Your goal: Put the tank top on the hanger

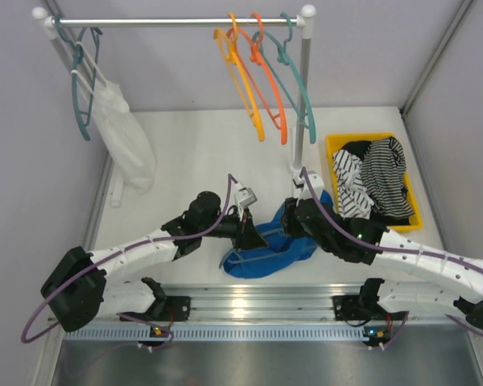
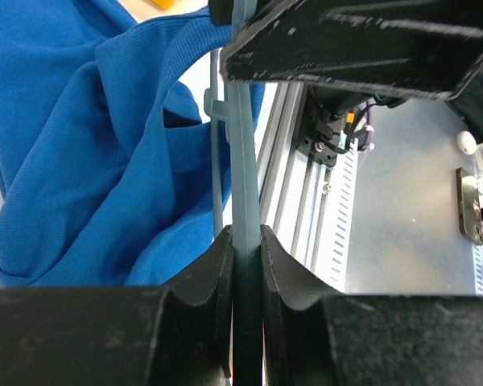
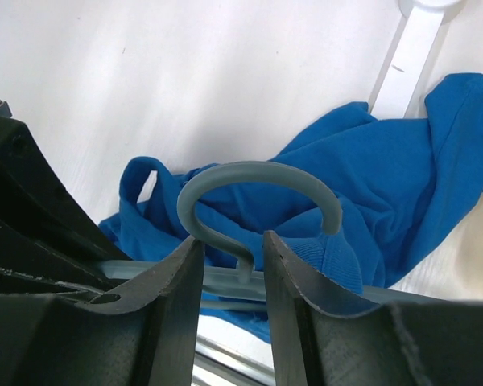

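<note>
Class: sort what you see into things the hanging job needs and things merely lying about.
Job: tank top, hanger, left tool gripping it, right tool astride its hook.
Lying about: orange hangers, white garment, striped garments, yellow bin.

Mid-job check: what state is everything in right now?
Tank top: crumpled on the table, not hung.
Hanger: against the tank top, gripped.
Left jaws: shut on the hanger's bar.
Right jaws: open, astride the hanger's neck.
Striped garments: piled in yellow bin.
White garment: hanging on rail.
</note>
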`<move>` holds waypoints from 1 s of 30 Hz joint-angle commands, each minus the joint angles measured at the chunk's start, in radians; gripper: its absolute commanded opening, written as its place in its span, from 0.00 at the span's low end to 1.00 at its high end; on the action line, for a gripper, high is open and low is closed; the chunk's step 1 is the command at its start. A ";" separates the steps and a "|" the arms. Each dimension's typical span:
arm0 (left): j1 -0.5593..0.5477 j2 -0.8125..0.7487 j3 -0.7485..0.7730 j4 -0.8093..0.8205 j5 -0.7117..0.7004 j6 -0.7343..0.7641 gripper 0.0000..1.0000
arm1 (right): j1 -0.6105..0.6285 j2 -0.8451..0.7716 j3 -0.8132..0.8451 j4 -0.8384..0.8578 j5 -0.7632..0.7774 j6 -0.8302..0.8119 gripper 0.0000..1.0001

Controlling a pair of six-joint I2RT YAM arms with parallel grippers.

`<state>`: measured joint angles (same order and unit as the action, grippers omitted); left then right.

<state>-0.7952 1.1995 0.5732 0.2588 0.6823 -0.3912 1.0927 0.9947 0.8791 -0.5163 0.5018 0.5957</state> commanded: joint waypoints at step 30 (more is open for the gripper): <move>-0.018 -0.192 0.074 -0.188 -0.585 -0.113 0.64 | 0.122 -0.013 -0.098 0.053 0.250 0.039 0.00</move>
<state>-0.8112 1.0653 0.6018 0.1539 0.3237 -0.4759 1.1976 1.0077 0.7895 -0.4767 0.7086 0.6209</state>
